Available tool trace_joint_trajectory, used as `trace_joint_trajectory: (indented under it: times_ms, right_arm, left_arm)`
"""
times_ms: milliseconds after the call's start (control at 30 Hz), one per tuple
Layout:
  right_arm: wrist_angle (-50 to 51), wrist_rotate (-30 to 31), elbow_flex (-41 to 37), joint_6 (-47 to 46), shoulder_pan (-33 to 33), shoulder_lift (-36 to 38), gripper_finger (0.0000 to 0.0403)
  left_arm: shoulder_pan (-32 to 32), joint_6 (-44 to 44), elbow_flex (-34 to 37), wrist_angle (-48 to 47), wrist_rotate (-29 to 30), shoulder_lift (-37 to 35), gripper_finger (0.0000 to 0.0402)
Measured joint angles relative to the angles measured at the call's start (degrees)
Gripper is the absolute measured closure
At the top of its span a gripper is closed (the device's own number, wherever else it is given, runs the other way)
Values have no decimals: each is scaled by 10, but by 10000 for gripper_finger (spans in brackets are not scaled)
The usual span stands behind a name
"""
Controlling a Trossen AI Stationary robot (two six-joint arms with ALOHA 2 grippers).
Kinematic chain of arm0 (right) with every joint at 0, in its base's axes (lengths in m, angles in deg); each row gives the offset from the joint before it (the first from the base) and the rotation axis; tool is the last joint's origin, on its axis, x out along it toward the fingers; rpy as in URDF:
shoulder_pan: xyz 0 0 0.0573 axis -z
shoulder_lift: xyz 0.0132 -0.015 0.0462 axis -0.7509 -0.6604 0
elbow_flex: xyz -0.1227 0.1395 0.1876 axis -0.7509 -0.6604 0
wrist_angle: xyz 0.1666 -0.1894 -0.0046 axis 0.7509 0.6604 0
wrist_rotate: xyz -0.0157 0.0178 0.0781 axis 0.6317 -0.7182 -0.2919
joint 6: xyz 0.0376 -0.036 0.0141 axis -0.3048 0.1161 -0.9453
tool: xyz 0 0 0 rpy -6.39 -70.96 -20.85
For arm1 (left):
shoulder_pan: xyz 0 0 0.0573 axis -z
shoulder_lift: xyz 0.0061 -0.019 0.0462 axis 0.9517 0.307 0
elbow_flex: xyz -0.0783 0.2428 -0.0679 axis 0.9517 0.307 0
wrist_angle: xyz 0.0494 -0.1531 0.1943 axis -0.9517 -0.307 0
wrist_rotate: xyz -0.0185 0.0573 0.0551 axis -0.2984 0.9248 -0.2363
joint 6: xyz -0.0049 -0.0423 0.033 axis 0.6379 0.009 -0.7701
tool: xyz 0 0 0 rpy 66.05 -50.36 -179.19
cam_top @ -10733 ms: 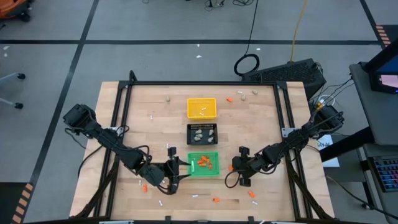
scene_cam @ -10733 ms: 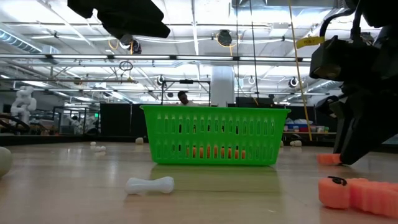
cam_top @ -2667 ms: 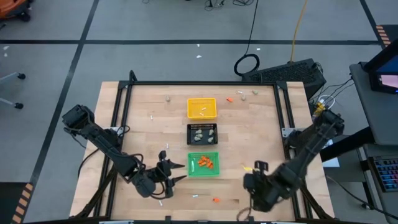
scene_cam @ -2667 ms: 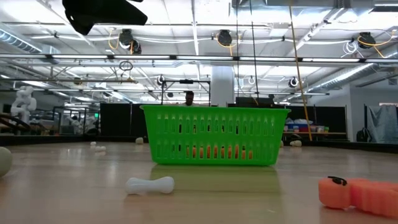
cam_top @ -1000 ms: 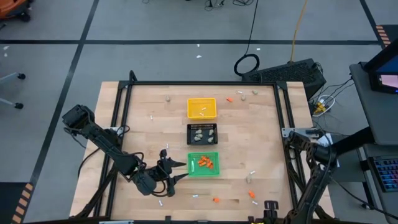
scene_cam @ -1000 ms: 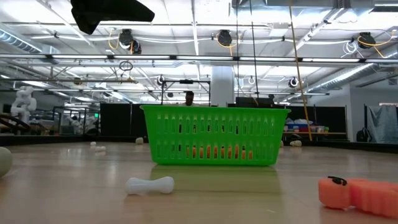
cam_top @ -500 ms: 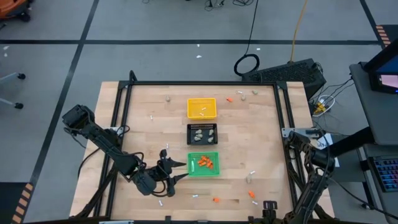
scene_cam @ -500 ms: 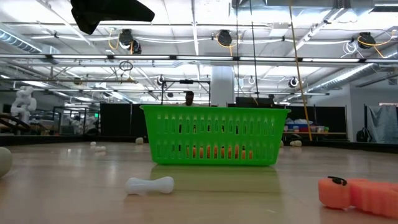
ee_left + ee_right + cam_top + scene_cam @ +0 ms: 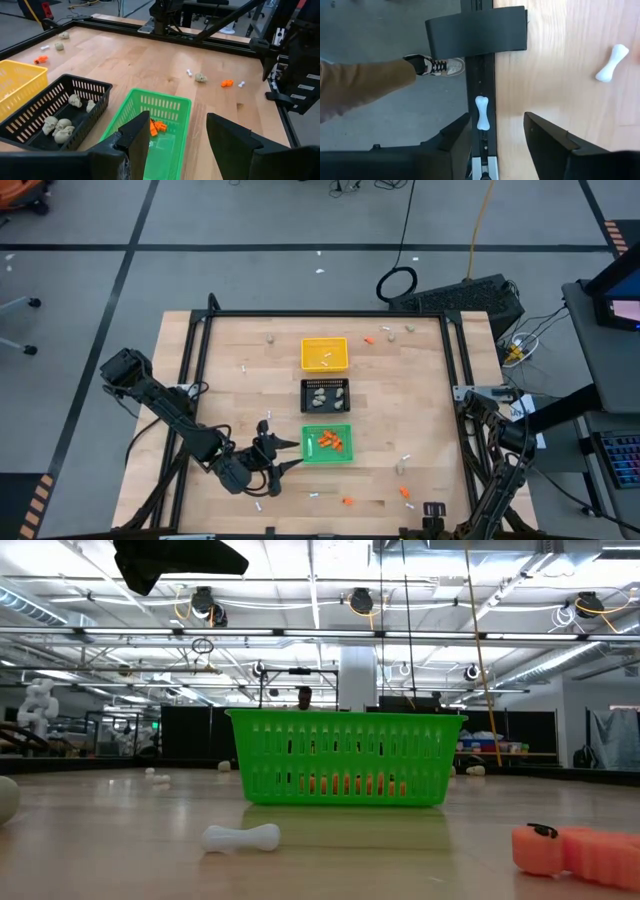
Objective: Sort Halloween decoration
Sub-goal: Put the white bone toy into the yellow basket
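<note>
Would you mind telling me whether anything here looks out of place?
Yes: one white bone lies on the table's black frame rail rather than on the wood, straight ahead of the open right tool. A person's shoe shows on the floor beside it.

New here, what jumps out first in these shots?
Three trays in a row mid-table: yellow tray, black tray with skulls, green tray with orange bits. The left tool hangs open beside the green tray. The right tool is open at the table's near right edge, over a white bone lying on the frame rail.
</note>
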Motion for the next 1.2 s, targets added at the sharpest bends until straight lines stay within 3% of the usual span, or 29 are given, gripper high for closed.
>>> trace_joint_trajectory:
  times_ms: [200,1200]
  right_arm:
    - [-18,-1,0,2,-3,-2,257]
    - [-20,3,2,-9,-4,-25,266]
  left_arm:
    - [0,0,0,0,0,0,208]
    - [0,-1,0,-1,0,0,208]
